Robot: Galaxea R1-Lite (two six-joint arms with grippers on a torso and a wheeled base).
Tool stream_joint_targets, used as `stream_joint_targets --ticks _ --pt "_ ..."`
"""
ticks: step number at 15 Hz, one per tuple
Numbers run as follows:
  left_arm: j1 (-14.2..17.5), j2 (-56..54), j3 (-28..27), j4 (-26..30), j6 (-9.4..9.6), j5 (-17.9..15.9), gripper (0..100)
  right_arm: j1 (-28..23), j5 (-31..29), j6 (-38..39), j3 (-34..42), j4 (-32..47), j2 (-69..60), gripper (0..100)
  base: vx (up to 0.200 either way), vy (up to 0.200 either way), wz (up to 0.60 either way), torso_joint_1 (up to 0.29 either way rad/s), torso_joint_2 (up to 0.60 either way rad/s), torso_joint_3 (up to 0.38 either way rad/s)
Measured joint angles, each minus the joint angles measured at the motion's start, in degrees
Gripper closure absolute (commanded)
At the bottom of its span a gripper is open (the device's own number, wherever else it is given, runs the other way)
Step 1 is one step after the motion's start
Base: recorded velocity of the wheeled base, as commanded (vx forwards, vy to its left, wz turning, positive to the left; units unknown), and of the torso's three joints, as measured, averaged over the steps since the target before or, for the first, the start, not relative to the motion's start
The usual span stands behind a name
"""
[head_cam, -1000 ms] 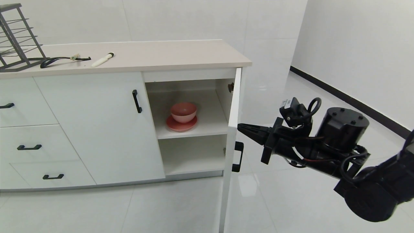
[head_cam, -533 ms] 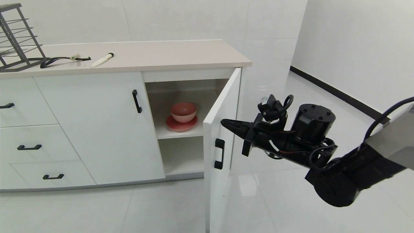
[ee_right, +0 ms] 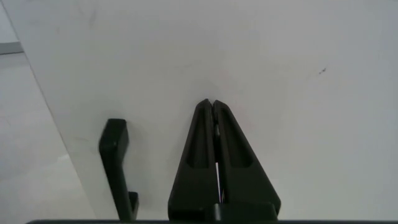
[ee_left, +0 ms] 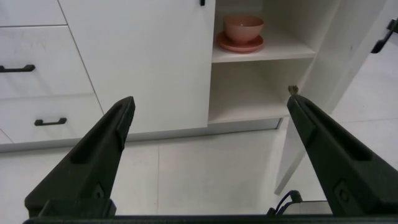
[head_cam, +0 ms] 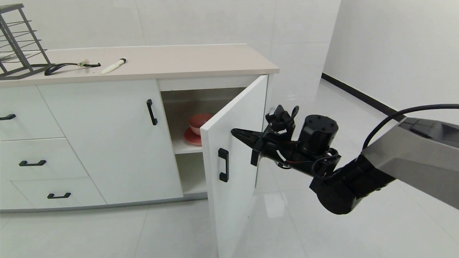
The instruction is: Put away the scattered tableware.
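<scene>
A pink bowl (head_cam: pixel 200 121) sits on a pink plate (head_cam: pixel 190 137) on the upper shelf of the open cupboard, half hidden behind the white door (head_cam: pixel 236 168). The same bowl (ee_left: pixel 244 27) and plate (ee_left: pixel 240 43) show in the left wrist view. My right gripper (head_cam: pixel 236 133) is shut, its tips pressed against the door's outer face beside the black handle (head_cam: pixel 223 169). In the right wrist view the shut gripper (ee_right: pixel 212 107) touches the door just right of the handle (ee_right: pixel 116 163). My left gripper (ee_left: pixel 208 112) hangs open above the floor in front of the cupboard.
On the counter (head_cam: pixel 186 59) lie a black ladle (head_cam: pixel 62 66) and a white-handled utensil (head_cam: pixel 114 66), with a dark wire rack (head_cam: pixel 18 41) at the far left. Drawers (head_cam: pixel 32 163) and a shut door (head_cam: pixel 107 139) stand left of the open compartment. White tiled floor spreads to the right.
My right gripper has pushed leftward against the door, swinging it from wide open to about half shut. The bowl and plate are now partly covered by the door.
</scene>
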Motion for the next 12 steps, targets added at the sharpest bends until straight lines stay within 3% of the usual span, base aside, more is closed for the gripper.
stream_joint_targets --ticks 12 --pt "0.0 0.0 0.0 0.0 -0.02 0.0 0 -0.7 -5.2 2.9 -27.3 -2.6 20.2 100 0.0 0.0 0.0 0.0 0.0 0.0"
